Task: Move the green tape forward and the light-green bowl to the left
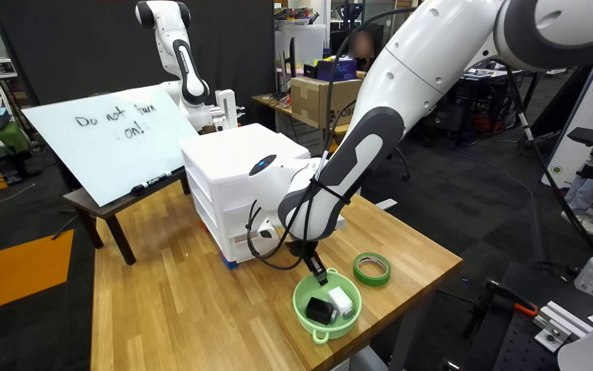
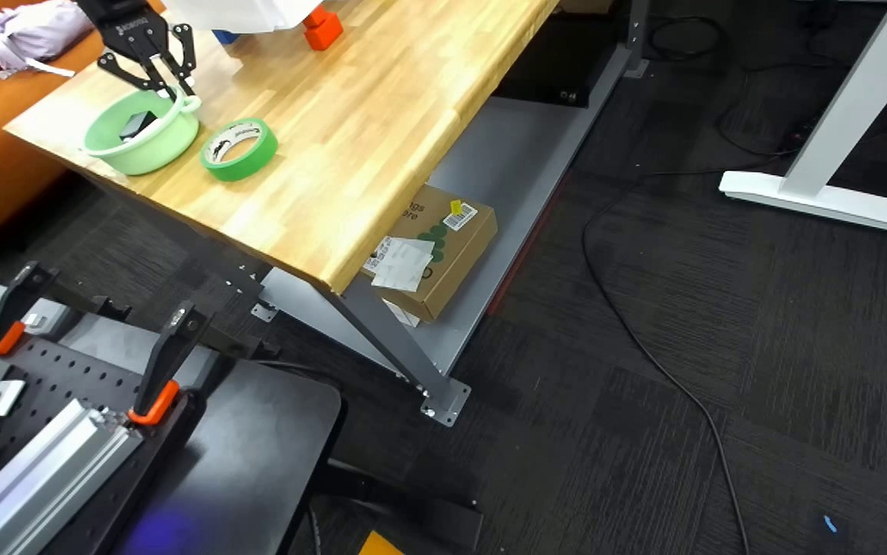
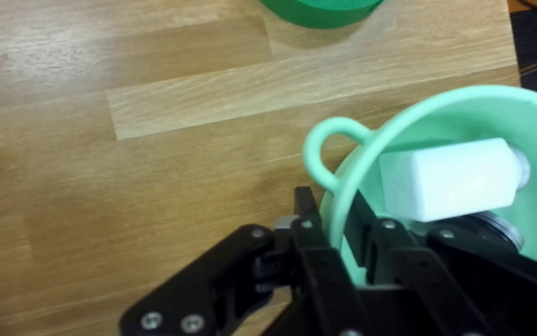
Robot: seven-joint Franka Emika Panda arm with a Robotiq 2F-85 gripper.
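1. The gripper (image 3: 333, 207) straddles the rim of the light-green bowl (image 2: 158, 150), its fingers a narrow gap apart, one outside the wall and one inside; I cannot tell whether they press on it. If they do not, a sideways pull probably lets the rim slip out.
2. Any hold here is on one side of the bowl, just beside its handle loop (image 3: 312, 151). A lift would likely tilt it and roll the white bottle (image 3: 459, 179) and the black bottle (image 1: 319, 310) that lie inside.
3. The inner finger stands near the bottles in the bowl; going deeper could jam it against them.
4. The green tape (image 1: 371, 281) lies flat on the table (image 1: 214, 309), just beside the bowl. A swing to that side may shove it the wrong way.
5. The edge of the table runs near the bowl as well, so an overshoot in that direction could carry the bowl over it.
6. Only part of the tape shows in the wrist view, past the bowl's loop; grasping it by that view alone invites a miss.
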